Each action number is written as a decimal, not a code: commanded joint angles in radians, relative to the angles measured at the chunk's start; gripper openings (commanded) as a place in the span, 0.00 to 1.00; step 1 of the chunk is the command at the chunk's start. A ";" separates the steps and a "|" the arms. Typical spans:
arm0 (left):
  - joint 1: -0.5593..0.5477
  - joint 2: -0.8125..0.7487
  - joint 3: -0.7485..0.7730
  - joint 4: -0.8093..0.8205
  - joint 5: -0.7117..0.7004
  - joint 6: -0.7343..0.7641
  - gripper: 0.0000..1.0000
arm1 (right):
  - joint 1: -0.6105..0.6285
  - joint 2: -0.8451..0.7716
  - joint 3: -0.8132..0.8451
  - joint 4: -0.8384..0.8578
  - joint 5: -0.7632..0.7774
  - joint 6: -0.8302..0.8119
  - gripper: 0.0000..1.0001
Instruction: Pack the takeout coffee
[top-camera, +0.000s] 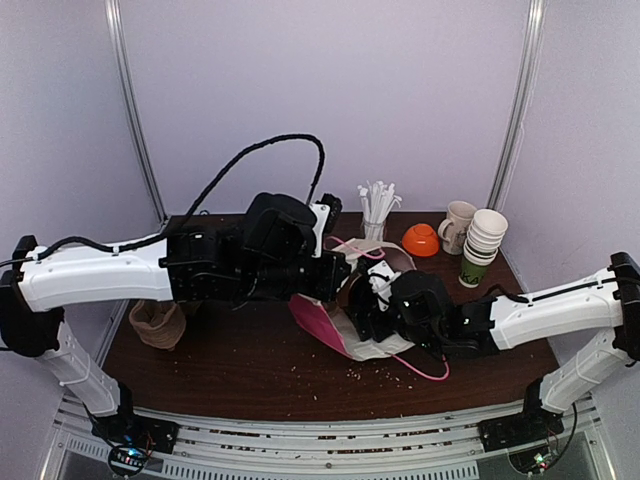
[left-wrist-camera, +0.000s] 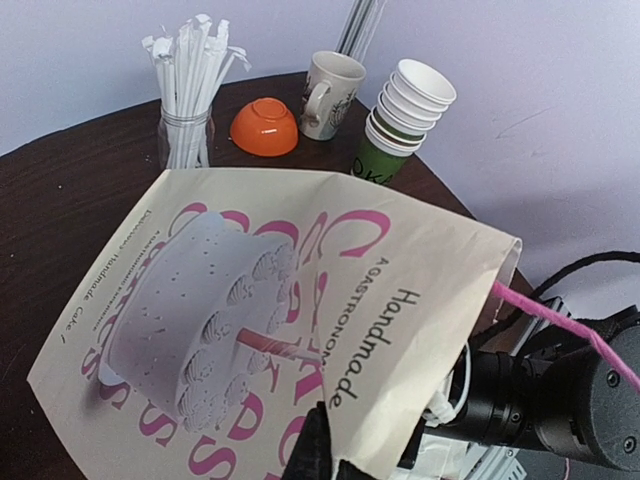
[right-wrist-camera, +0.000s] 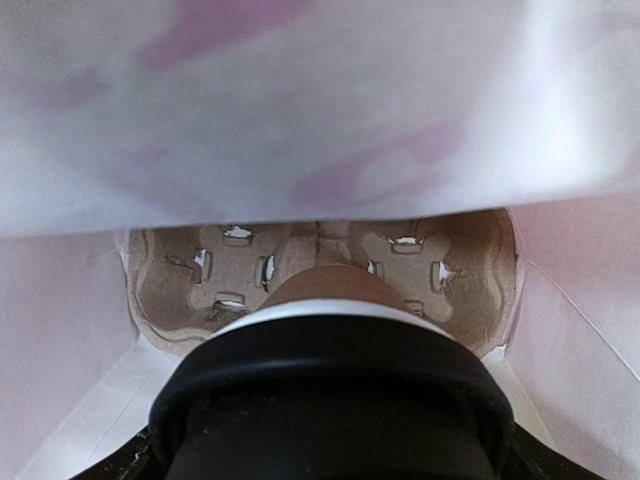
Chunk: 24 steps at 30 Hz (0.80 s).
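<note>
The takeout coffee (right-wrist-camera: 330, 400), a brown paper cup with a black dome lid, fills the bottom of the right wrist view, lid nearest the camera. It sits in my right gripper (top-camera: 385, 305), which reaches inside the white-and-pink paper bag (top-camera: 335, 335); its fingertips are hidden by the bag. The cup's base points at a brown cardboard cup carrier (right-wrist-camera: 425, 260) at the bag's bottom. My left gripper (left-wrist-camera: 335, 455) is shut on the bag's rim (left-wrist-camera: 400, 440) and holds the bag's printed side (left-wrist-camera: 250, 300) up off the table.
At the back of the table stand a glass of wrapped straws (top-camera: 375, 215), an upturned orange bowl (top-camera: 421, 240), a beige mug (top-camera: 458, 225) and a stack of lidless paper cups (top-camera: 483, 245). A brown cardboard piece (top-camera: 158, 323) lies at the left edge.
</note>
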<state>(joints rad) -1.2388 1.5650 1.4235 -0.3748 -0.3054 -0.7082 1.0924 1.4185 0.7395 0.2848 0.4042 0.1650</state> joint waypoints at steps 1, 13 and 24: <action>-0.008 0.013 0.043 0.075 0.056 0.019 0.00 | -0.009 0.005 -0.001 -0.033 0.072 0.010 0.75; -0.008 0.007 0.000 0.106 0.124 0.016 0.00 | -0.068 0.034 0.025 0.070 0.182 0.120 0.75; -0.008 0.024 -0.001 0.114 0.146 0.018 0.00 | -0.080 -0.009 -0.036 0.253 0.090 0.182 0.75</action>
<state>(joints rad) -1.2293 1.5787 1.4269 -0.3031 -0.2543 -0.6971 1.0306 1.4433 0.7231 0.4225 0.5041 0.2890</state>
